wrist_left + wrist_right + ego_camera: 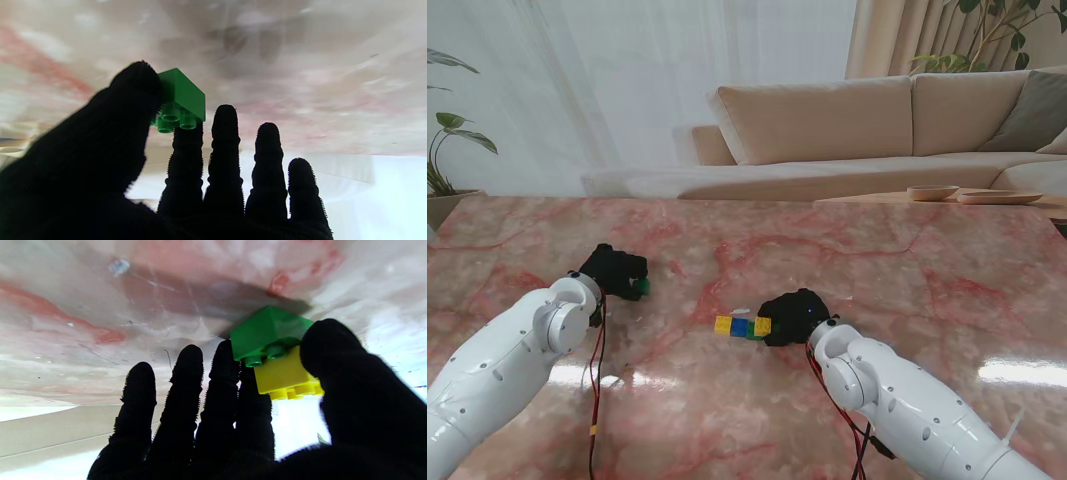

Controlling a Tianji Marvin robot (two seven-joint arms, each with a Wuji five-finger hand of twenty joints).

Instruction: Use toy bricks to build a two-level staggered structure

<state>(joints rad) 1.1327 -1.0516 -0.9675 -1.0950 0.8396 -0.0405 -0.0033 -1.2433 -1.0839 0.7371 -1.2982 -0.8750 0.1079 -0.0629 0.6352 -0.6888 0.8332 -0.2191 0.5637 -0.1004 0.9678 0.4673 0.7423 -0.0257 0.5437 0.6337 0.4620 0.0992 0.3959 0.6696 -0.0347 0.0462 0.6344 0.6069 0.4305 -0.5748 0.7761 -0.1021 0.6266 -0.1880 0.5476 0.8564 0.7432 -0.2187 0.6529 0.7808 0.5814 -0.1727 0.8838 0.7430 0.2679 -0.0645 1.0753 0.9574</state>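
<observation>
My left hand [614,270] is over the left part of the table, shut on a small green brick [641,287]. The left wrist view shows that green brick [180,100] pinched between thumb and index finger [185,150], just above the marble. Near the table's middle lies a row of bricks: yellow [724,325], blue [741,326], yellow [762,326], with a bit of green [754,336] under its right end. My right hand [795,316] grips that end. In the right wrist view its thumb [333,346] presses the yellow brick [283,376], which sits offset on a green brick [267,330] resting on the table.
The pink marble table [907,270] stretches wide on all sides of both hands. A beige sofa [827,120] stands beyond its far edge, and a low side table with shallow dishes [972,194] at the far right. Red cables [595,380] hang from my left forearm.
</observation>
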